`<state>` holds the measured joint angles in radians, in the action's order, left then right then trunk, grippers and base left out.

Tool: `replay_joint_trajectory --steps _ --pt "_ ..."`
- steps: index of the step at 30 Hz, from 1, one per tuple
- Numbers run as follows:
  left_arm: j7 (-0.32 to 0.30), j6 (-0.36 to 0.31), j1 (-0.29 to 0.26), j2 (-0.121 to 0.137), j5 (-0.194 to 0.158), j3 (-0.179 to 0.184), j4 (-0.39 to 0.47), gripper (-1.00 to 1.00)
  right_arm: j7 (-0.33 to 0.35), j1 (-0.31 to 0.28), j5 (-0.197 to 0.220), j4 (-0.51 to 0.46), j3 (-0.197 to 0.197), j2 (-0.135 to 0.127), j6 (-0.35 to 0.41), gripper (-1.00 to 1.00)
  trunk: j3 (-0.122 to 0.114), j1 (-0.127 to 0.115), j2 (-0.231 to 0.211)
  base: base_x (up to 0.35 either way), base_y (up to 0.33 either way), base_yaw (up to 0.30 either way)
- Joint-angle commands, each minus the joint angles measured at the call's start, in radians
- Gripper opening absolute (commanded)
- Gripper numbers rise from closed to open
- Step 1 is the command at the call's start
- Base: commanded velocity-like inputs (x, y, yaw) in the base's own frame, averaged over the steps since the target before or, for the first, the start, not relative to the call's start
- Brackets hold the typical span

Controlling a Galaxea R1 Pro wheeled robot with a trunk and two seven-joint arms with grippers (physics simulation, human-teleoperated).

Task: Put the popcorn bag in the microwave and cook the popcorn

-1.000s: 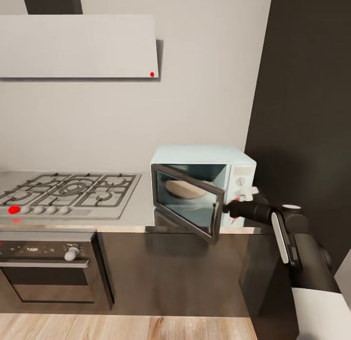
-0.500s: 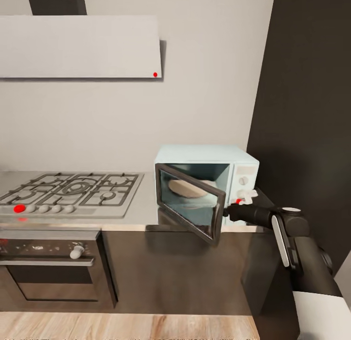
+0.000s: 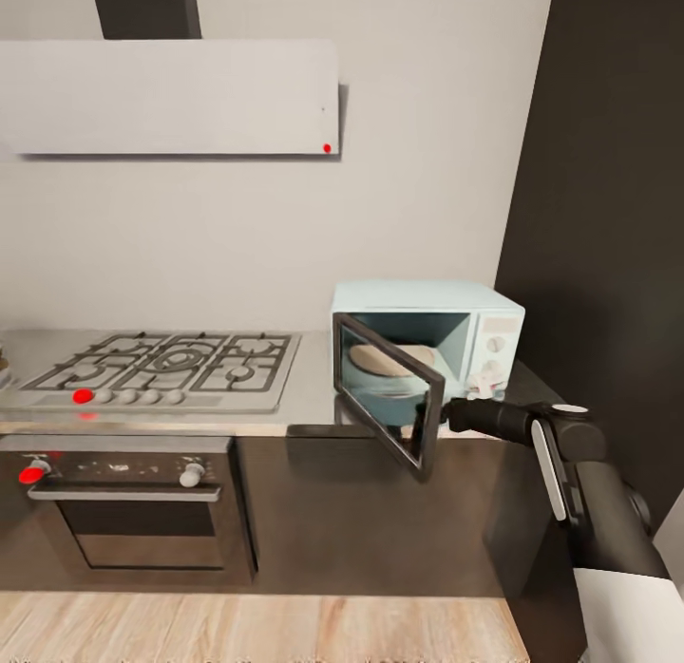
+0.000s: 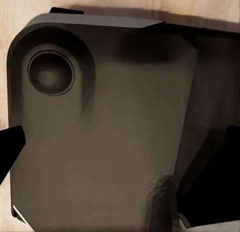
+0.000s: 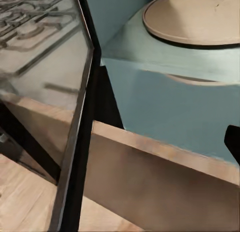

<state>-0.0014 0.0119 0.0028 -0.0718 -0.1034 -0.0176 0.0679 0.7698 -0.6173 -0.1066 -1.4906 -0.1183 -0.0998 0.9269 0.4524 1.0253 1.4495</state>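
The microwave [image 3: 432, 345] stands at the right end of the tabletop [image 3: 309, 397], against the dark wall panel [image 3: 608, 217]. Its door [image 3: 388, 392] is open, exposing an empty turntable [image 5: 195, 17]; loading and heating evidently remain. The right pincer [image 3: 424, 418] sits at the door's free edge; whether its fingers are apart or together cannot be determined. The popcorn bag's position cannot be established.

The right arm [image 3: 570, 454] reaches forward from the lower right, elbow bent, forearm almost level. Its pincer [image 3: 425, 418] is at the arm's far end; whether the fingers are apart or closed is not clear.
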Motion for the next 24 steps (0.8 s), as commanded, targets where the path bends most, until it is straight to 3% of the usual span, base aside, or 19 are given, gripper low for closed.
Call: replay_joint_trajectory --steps 1,10,24 --pt "0.000 0.001 0.000 0.000 -0.010 -0.001 0.001 1.00 0.011 -0.001 -0.005 -0.001 0.000 0.000 0.005 1.00 0.001 0.000 0.001 -0.155 0.217 0.000" --pt "0.000 0.001 0.000 0.000 -0.010 -0.001 0.001 1.00 0.012 0.021 -0.007 -0.010 0.000 -0.001 0.045 1.00 0.001 0.000 0.001 -0.168 0.217 0.000" --pt "-0.002 0.000 0.000 0.000 -0.010 -0.001 0.001 1.00 0.010 0.022 -0.010 -0.010 0.000 -0.001 0.047 1.00 0.001 0.000 0.001 -0.181 0.217 0.000"
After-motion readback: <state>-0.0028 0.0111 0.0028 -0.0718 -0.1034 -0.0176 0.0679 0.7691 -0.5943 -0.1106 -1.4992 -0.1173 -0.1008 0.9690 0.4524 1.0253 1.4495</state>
